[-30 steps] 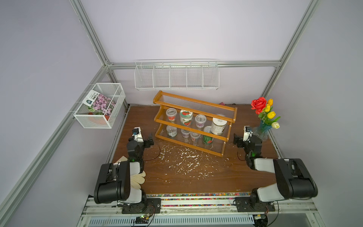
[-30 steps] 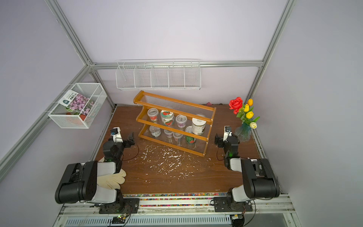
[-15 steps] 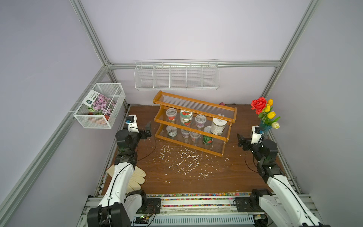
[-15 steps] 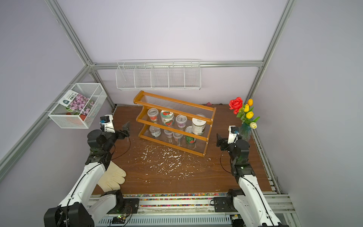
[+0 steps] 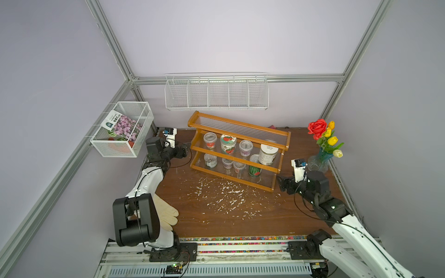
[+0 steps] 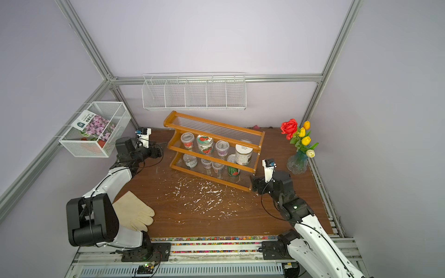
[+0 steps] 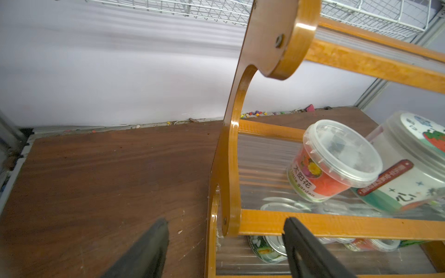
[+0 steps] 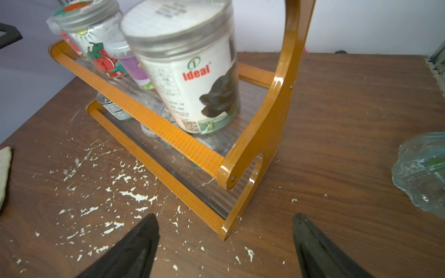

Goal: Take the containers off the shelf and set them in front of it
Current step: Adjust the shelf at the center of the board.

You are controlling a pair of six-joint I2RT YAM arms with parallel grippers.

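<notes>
The orange-brown shelf (image 5: 240, 131) (image 6: 214, 131) stands slanted at the back of the table. Its middle tier carries a clear cup (image 5: 210, 140), the strawberry jar (image 5: 228, 144), a purple-filled cup (image 5: 245, 148) and the big tin (image 5: 267, 154) (image 8: 192, 72). On the lowest tier are a silver can (image 5: 210, 160), two small cups and the watermelon can (image 5: 254, 168). My left gripper (image 5: 185, 152) (image 7: 225, 220) is open at the shelf's left end panel, holding nothing. My right gripper (image 5: 280, 184) (image 8: 225, 216) is open and empty just off the shelf's right front corner.
A glass vase of flowers (image 5: 320, 161) stands right of the shelf, close behind my right wrist. A cream glove (image 5: 166, 211) lies front left. White flakes (image 5: 221, 195) litter the wood before the shelf. Wire baskets hang on the left wall (image 5: 122, 130) and back wall (image 5: 216, 93).
Both arms have unfolded and risen. The left gripper moved toward the shelf's left end, the right toward its right front corner. The left jaws have narrowed somewhat.
</notes>
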